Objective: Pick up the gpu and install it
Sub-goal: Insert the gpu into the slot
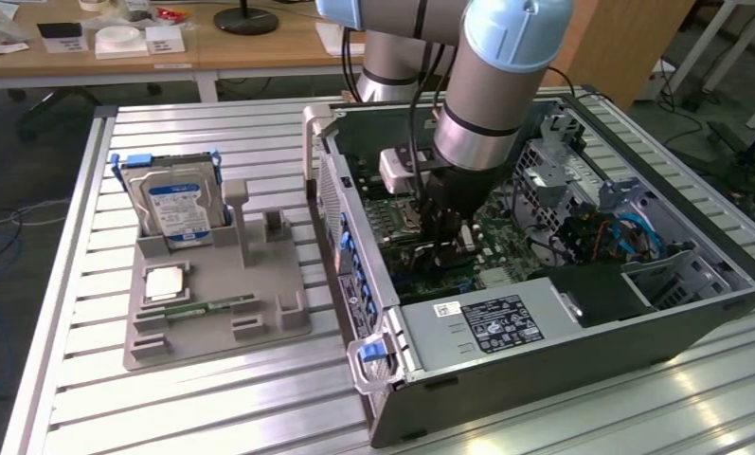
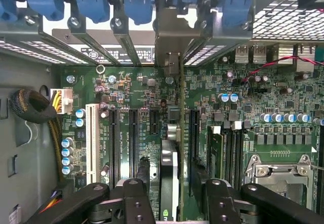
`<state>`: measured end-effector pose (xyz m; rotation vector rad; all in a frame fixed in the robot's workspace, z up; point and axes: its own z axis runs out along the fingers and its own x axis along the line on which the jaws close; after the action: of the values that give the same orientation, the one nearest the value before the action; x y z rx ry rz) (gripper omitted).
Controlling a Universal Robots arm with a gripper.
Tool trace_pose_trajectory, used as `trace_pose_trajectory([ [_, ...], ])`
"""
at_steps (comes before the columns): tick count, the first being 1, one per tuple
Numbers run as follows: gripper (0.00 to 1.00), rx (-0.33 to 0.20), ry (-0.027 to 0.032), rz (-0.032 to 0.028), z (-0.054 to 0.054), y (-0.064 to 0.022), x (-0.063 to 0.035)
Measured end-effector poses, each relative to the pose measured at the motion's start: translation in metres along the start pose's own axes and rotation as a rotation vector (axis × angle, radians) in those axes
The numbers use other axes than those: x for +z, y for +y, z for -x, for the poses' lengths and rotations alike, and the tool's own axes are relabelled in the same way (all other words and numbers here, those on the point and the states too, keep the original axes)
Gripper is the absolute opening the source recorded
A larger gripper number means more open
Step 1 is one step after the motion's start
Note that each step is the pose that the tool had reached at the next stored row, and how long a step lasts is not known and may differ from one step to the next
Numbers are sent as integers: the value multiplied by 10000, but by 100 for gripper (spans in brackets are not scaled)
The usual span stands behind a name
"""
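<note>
The gpu (image 2: 168, 171) stands edge-on in a motherboard (image 2: 126, 89) slot. Its silvery end bracket (image 2: 171, 46) sits against the case's rear slot openings. My gripper (image 2: 174, 198) straddles the card from above, and its black fingers (image 2: 135, 203) stand on either side with a visible gap to the card, so the jaws are open. In the exterior view the gripper (image 1: 451, 248) reaches down inside the open computer case (image 1: 542, 351), over the motherboard.
Blue slot latches (image 2: 136, 1) line the case's rear wall. A white slot (image 2: 92, 143), a cable bundle (image 2: 30, 107) and the CPU socket (image 2: 276, 171) flank the card. Outside the case, a grey holder (image 1: 213, 332) carries a blue-labelled hard drive (image 1: 175, 204) and a green memory stick (image 1: 206, 308).
</note>
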<state>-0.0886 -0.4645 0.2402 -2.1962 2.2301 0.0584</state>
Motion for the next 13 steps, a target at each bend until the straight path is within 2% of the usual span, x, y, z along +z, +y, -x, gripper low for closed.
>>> trace_pose_trajectory([
  [13,46,7,3,-1,6,1,-75],
])
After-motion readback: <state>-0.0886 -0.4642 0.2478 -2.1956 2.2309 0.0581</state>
